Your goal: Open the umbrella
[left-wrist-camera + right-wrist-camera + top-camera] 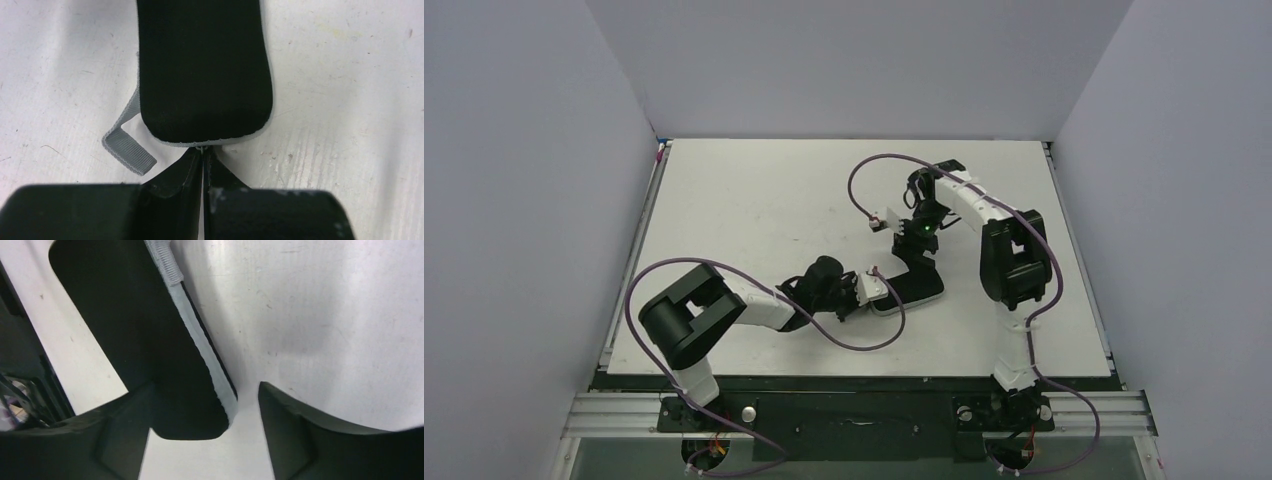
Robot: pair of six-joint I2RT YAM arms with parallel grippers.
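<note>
We see our right end effector [205, 386] with its fingers spread wide above the white table [325, 315]. The umbrella [130, 330], black with a pale ribbed edge, lies slantwise, its rounded end between them.

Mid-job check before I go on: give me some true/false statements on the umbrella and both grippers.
1. The umbrella lies folded on the table. True.
2. The left gripper is wide open. False: its fingers are shut, with the tips at the umbrella's pale rim.
3. The right gripper is open over the umbrella. True.
4. The right gripper holds the grey strap. False: the strap lies loose on the table beside the umbrella.
</note>
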